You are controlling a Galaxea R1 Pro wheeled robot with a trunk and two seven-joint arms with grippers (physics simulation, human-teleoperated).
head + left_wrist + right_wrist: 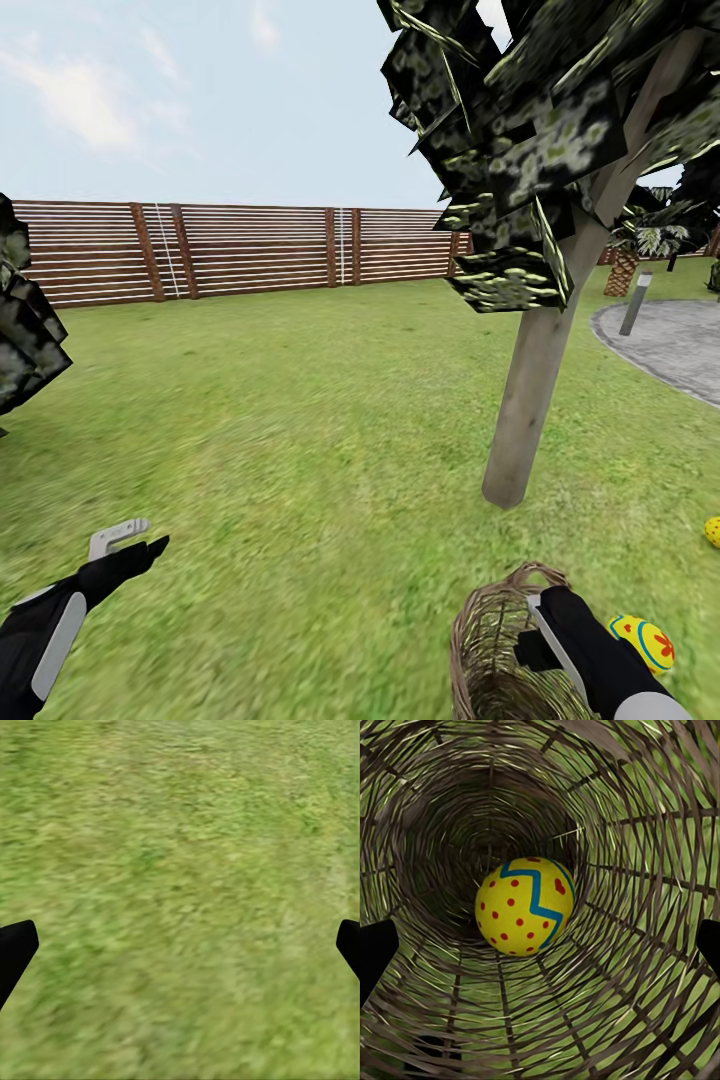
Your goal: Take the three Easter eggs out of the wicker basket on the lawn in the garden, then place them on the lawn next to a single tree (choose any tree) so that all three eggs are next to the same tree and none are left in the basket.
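The wicker basket (488, 650) lies on the lawn (300, 430) just in front of a tree (530, 400) with a pale trunk. My right arm (580, 645) reaches into the basket's mouth. In the right wrist view my right gripper (540, 949) is open inside the basket (645, 832), a little short of one yellow Easter egg (525, 906) lying deep within. A second egg (645, 640) rests on the grass right of the basket, and a third egg (712, 531) lies further right of the trunk. My left gripper (140, 541) hovers open over bare grass (180, 870).
A brown slatted fence (250, 250) runs along the back. Grey paving (670, 345) with a short bollard (635, 303) and a palm (625, 265) lies at the right. Dark foliage (20, 320) juts in at the left edge. Open grass spreads left of the tree.
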